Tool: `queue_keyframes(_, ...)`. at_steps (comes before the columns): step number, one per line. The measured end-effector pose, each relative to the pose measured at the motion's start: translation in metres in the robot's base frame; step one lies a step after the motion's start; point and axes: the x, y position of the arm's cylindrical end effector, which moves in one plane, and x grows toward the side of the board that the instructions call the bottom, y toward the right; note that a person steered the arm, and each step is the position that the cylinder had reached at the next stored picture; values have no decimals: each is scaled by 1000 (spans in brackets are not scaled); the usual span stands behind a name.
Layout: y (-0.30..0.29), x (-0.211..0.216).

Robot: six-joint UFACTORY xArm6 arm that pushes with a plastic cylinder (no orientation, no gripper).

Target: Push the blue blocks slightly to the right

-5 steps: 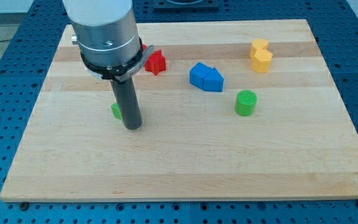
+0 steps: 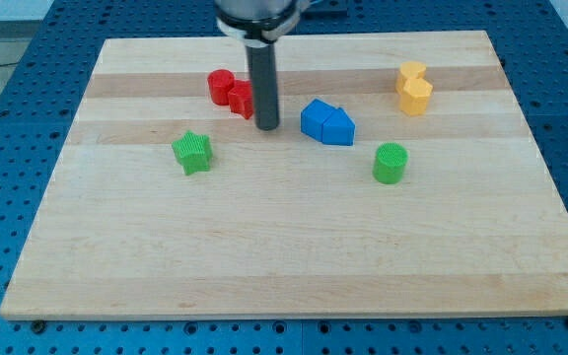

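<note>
Blue perforated metal frames a pale wooden bench (image 2: 294, 266) on which small coloured blocks are scattered. Farthest toward the view's left sits a green star-shaped block (image 2: 193, 152), alone and well apart from the rest. Next come two red blocks (image 2: 227, 90), a cylinder and a second piece whose shape is partly hidden, touching each other near the view's top. Just beside them on the right stands the dark rod, my tip (image 2: 267, 127) resting on the wood; the arm carries no claw at all, so nothing is held and there is nothing to open or close. Immediately to the tip's right, with only a small gap showing, lie the blue blocks (image 2: 326, 122), two pieces pressed together near the board's centre, their shared long axis running roughly left to right and tilting slightly toward the view's bottom. The tip stands off their left end, so a rightward sweep would probably meet them end-on. Farther right and lower sits a green cylinder (image 2: 390, 163), and near the top right two yellow blocks (image 2: 413, 88) touch. No brand, label or writing can be read anywhere.
</note>
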Motion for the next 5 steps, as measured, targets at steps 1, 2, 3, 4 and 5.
queue_keyframes(1, 34, 18)
queue_keyframes(2, 44, 33)
queue_keyframes(3, 44, 33)
queue_keyframes(4, 34, 33)
queue_keyframes(5, 29, 33)
